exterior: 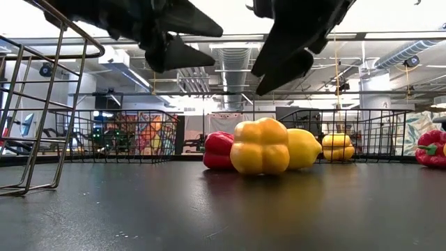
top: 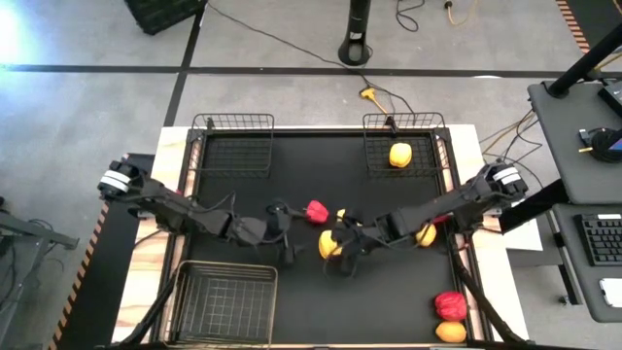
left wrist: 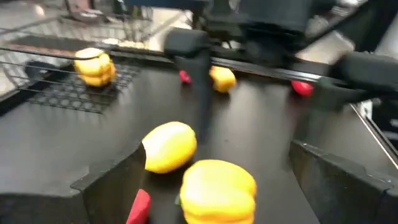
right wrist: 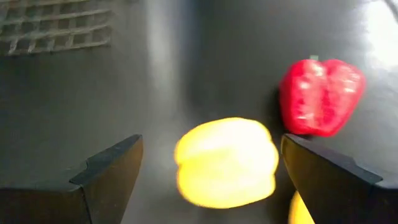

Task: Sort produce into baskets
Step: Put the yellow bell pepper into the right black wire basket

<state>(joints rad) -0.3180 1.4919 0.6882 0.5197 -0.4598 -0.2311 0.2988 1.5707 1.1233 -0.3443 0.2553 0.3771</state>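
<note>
Yellow pepper [top: 329,244] beside red pepper [top: 317,211], citrus [exterior: 301,148]

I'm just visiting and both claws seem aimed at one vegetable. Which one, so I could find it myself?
Start at the black table and look to its middle, where the two open grippers, left gripper and right gripper, meet. Between them sits a yellow bell pepper. It is lobed and blocky, unlike the smooth yellow round fruit beside it and the red pepper behind it.
</note>
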